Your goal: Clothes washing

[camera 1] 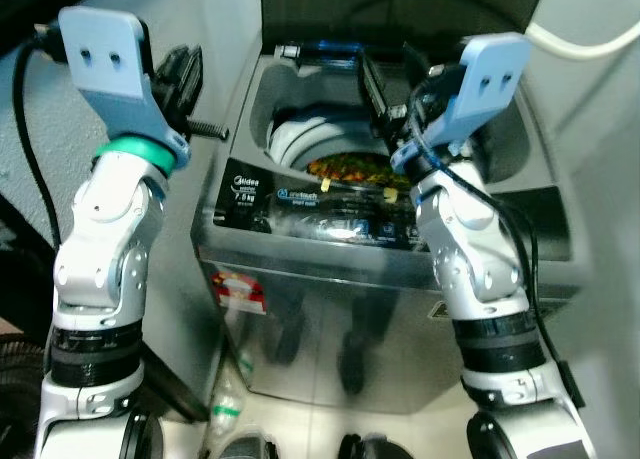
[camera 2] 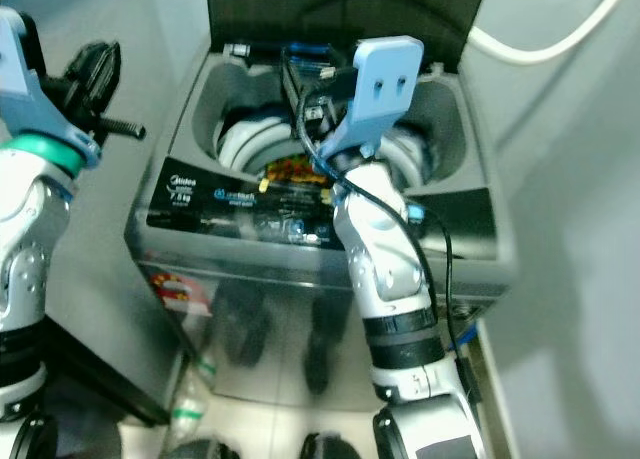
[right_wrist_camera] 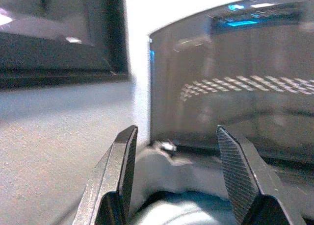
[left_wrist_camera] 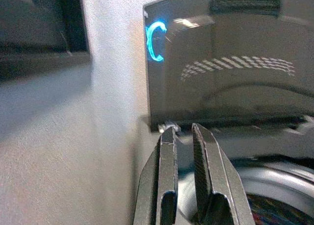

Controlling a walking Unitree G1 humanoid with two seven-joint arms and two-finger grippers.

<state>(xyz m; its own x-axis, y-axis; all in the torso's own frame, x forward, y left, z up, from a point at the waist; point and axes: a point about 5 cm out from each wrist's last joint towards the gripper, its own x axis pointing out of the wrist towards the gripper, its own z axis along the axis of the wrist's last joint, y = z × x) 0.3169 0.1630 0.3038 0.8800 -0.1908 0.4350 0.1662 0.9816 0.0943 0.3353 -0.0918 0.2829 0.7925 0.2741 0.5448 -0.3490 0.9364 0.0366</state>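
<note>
The left gripper (left_wrist_camera: 184, 137) is held up beside the left edge of the grey top-loading washing machine (camera 1: 300, 244). Its two black fingers are almost together and nothing is between them. Just past its tips is the corner of the dark raised lid (left_wrist_camera: 221, 63), and the round tub lies below and to the side of it.

The colourful patterned cloth (camera 1: 350, 167) sits down inside the round white and silver tub (camera 1: 295, 139), under and just in front of the right gripper (right_wrist_camera: 176, 141). That cloth lies well to the right of the left gripper's fingers (left_wrist_camera: 274, 210).

The right gripper is up over the open tub. Its fingers are wide apart and hold nothing. The lid stands straight ahead of it.

So some clothes look to be in the machine already. The lid is still up. It seems the lid must be shut and the wash started from the black button panel (camera 1: 320, 214), which is on the front edge, below and nearer than both grippers. Whether more clothes must go in cannot be told.
</note>
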